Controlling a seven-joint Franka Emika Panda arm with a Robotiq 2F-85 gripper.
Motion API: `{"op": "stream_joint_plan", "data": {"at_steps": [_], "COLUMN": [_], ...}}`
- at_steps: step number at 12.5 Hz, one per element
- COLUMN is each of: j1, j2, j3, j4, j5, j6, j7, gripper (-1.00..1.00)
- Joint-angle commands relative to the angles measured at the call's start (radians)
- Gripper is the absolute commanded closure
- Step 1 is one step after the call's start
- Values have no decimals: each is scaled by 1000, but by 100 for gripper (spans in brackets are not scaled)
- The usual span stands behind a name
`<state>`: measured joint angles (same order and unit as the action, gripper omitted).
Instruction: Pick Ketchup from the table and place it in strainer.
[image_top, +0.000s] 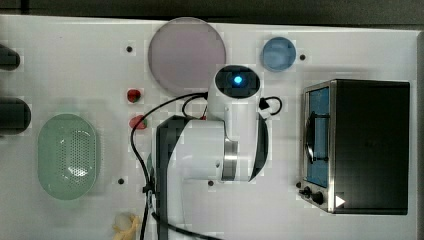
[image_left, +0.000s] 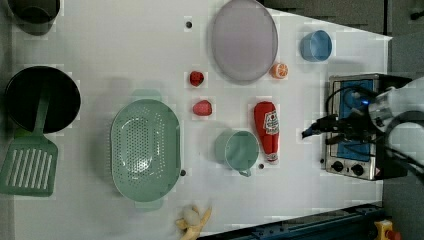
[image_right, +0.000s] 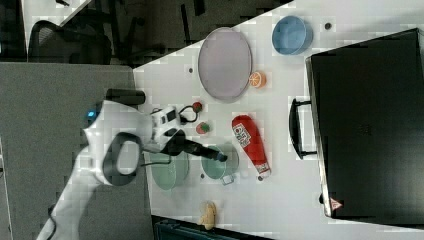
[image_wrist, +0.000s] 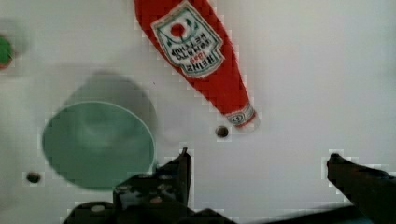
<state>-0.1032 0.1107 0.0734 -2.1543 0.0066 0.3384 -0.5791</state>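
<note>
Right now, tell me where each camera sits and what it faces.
Top view: overhead, straight down; white arm covers mid-table.
Left view: high, facing the strainer, Ketchup; arm at the left view's right.
Right view: high, opposite side; arm at the right view's left.
Wrist view: looks down past open gripper.
All but top share Ketchup.

Left view: ketchup bottle (image_left: 266, 131) lies flat on the surface (image_left: 100, 40), just right of the mug (image_left: 237, 150). Strainer (image_left: 145, 150) sits left of the mug, well apart from the bottle. Two strawberries (image_left: 202, 107) lie between strainer and plate (image_left: 243, 40). Toaster oven (image_left: 350, 125) at far right.
</note>
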Motion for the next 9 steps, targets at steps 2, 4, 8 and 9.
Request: {"op": "stream_joint_plan", "data": {"at_steps": [2,4,8,9], "j1": [22,25,29,31], "j2": [-7,27,101,124], "j3": [2,3,14,14], "j4": [-57,-109,-177,-184], "j5": [2,2,2,0], "j6": [176,292,470,501], "j7": [-287,-293,-293,-293], "gripper": [-100,-100,-100,-100]}}
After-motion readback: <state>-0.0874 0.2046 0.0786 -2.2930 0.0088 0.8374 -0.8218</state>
